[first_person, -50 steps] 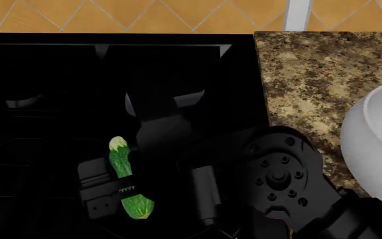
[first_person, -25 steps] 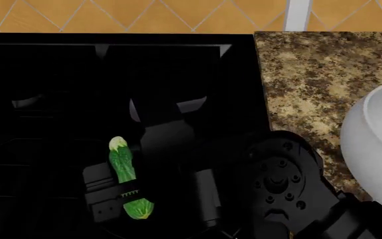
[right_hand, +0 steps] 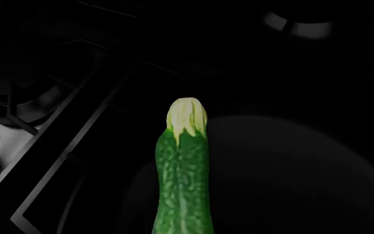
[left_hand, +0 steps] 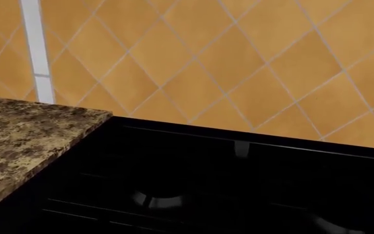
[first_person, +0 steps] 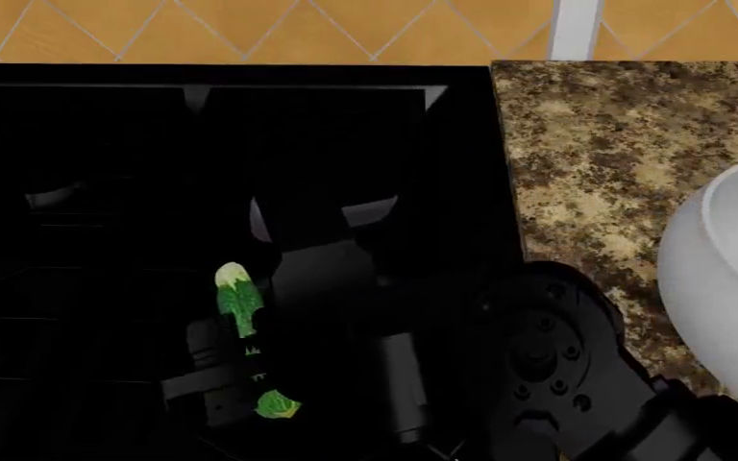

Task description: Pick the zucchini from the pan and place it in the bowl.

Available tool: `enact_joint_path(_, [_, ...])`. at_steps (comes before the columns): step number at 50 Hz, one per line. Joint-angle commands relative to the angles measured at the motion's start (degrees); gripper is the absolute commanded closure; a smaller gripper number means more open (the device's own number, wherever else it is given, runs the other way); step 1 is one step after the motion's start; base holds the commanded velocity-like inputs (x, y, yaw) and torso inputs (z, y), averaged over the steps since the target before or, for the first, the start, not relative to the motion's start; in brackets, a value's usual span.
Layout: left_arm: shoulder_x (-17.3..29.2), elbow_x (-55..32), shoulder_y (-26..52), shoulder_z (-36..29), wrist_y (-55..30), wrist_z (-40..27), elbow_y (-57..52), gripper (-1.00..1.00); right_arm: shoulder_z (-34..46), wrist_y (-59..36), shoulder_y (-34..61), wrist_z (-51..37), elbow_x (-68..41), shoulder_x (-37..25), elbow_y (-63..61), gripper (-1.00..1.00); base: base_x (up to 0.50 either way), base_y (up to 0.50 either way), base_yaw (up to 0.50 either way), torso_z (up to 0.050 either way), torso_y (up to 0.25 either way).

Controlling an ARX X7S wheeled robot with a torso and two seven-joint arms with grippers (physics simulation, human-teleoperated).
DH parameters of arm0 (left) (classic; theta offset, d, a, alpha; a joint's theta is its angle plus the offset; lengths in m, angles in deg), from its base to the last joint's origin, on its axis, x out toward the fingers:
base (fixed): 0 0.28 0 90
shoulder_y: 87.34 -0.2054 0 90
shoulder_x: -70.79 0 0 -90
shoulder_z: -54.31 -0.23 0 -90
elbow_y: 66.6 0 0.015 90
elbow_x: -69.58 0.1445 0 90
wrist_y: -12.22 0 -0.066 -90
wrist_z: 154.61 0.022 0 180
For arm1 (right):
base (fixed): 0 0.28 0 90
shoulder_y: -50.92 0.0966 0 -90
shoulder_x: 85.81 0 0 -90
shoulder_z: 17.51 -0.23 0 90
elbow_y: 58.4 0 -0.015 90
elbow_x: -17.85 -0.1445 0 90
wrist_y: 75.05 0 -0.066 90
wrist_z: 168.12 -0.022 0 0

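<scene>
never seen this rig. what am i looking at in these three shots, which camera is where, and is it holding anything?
These are simulator renders of a wheeled robot with two arms. The head view looks forward and down on a black stovetop, with a granite counter on the right and a white bowl at the edge of the picture. The dark bulk low in that view is the right arm. Its right gripper appears shut on the zucchini, which shows above and below the fingers, over the dark round pan.

The right wrist view looks along the held zucchini toward its pale tip, with the pan behind it. The left wrist view shows only tiled wall, counter and stovetop; the left gripper is out of sight.
</scene>
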Motion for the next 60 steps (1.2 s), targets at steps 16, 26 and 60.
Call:
enact_joint_path(16, [0.1,-0.4,-0.9,0.1,1.0,-0.1,0.7,-1.0,1.2,-0.1,0.3,-1.1,2.4,-0.4,-1.2,1.0,0.0,0.0,0.0,0.0,0.0])
enact_joint_path(26, [0.1,-0.5,-0.6,-0.4,1.0,-0.2,0.8,-1.0,-0.6,0.2,3.0,-4.4,0.0,-1.8,-4.4,1.0,0.0,0.0,0.0,0.0,0.0])
enact_joint_path(60, [0.0,-2.0,-0.9,-0.8,-0.3,-1.2,-1.8,-1.0,-11.7,4.9,15.9,-24.2,-14.3,-16.2,-21.5,1.0,0.0,0.0,0.0,0.0,0.0])
